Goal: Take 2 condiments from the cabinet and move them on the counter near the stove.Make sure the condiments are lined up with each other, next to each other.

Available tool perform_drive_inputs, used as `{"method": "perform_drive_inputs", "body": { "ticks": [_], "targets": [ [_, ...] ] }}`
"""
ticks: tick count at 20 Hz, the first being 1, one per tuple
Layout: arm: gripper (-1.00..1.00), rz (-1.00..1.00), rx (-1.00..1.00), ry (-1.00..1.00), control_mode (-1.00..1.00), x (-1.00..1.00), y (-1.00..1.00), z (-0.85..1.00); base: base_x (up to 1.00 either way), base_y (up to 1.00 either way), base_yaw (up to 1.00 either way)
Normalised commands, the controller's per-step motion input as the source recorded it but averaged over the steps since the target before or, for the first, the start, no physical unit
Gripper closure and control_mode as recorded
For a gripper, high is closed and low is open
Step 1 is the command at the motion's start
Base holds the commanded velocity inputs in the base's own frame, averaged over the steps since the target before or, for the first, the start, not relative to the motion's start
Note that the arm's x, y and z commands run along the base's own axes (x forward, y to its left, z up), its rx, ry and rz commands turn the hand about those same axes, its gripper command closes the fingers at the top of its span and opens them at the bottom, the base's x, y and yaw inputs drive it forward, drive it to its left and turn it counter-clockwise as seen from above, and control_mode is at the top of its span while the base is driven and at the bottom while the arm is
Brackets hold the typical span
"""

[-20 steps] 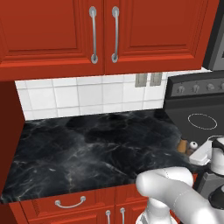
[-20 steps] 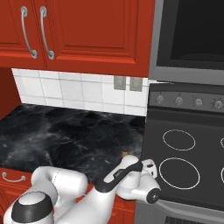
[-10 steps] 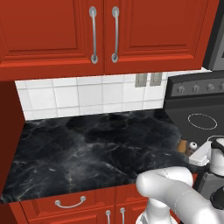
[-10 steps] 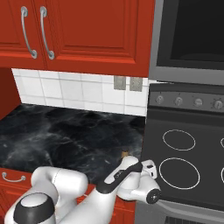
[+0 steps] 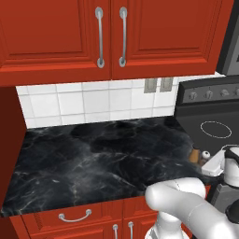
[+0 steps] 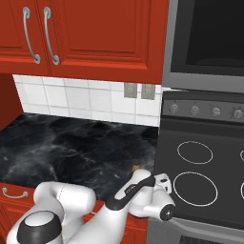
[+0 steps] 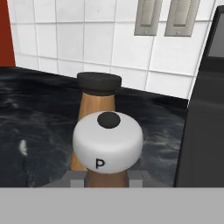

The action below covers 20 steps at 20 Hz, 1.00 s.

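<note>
Stillness marks the last second: arm, end effector [image 7: 107, 180] and both mills sit where they were, so the placement looks to be settling rather than travelling. In the hand view the end effector is closed on the pale-topped mill [image 7: 107, 142] (marked with a P), which hides most of the dark-capped mill [image 7: 99, 97] standing just behind it. In the left base view the pair [image 5: 199, 155] shows at the counter's [image 5: 93, 163] right end, just beside the stove [image 6: 209, 162]. With the cabinet [image 5: 107, 32] shut, I judge this the second condiment, close to lined up and awaiting release. Room is tight on the right, where the stove's dark side wall stands near; the counter opens broadly to the left, and its front edge lies near the hand.
</note>
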Motion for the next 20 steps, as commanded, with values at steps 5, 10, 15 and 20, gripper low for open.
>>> {"method": "perform_drive_inputs", "body": {
  "ticks": [5, 10, 15, 20],
  "targets": [
    [1.0, 0.02, 0.0, 0.01, -1.0, 0.05, 0.02, -0.13, 0.0, 0.0, 0.0],
    [1.0, 0.02, -0.01, 0.0, -1.0, 0.05, 0.06, -0.18, 0.0, 0.0, 0.0],
    [1.0, 0.01, 0.0, 0.0, -1.0, 0.02, 0.08, -0.16, 0.0, 0.0, 0.0],
    [-1.0, 0.01, 0.0, 0.0, -1.0, 0.0, 0.15, -0.18, 0.0, 0.0, 0.0]
  ]
}}
